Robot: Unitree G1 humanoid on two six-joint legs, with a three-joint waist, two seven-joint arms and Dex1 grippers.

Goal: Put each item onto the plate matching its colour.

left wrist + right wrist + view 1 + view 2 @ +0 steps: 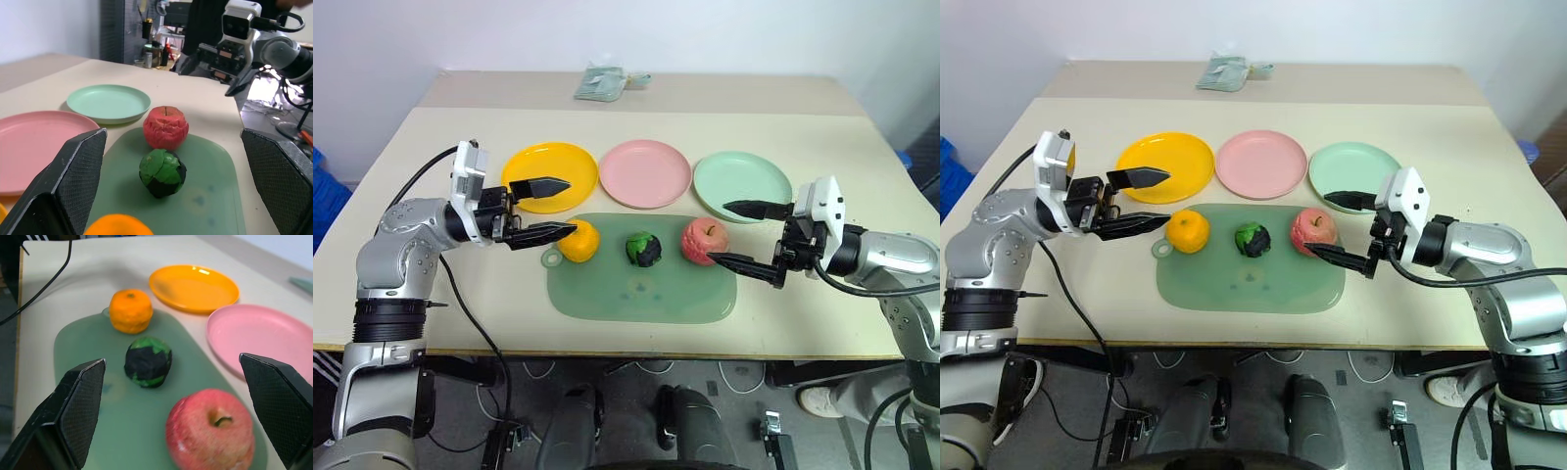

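1. Fruit sits in a row on the pale green mat (641,284): the orange fruit (578,241) at 9 o'clock, the dark green-and-black lump (644,249) in the middle, the red apple (704,241) at 3 o'clock.
2. Plates line up on the table (411,255) at 12 o'clock from the mat: the yellow plate (550,176) behind the orange fruit, the pink plate (645,173) behind the lump, the mint green plate (742,186) behind the apple. All three plates carry nothing.
3. Left gripper (551,209) hovers at 9 o'clock from the orange fruit, its fingers spread wide and holding nothing; the lower fingertip is just beside the fruit, the upper one over the yellow plate's near edge.
4. Right gripper (736,235) hovers at 3 o'clock from the apple, fingers likewise spread wide and holding nothing; one fingertip lies just beside the apple, the other over the mint green plate's near edge.
5. Folded greenish packet (602,82) lies on the table's far part, at 12 o'clock from the plates.
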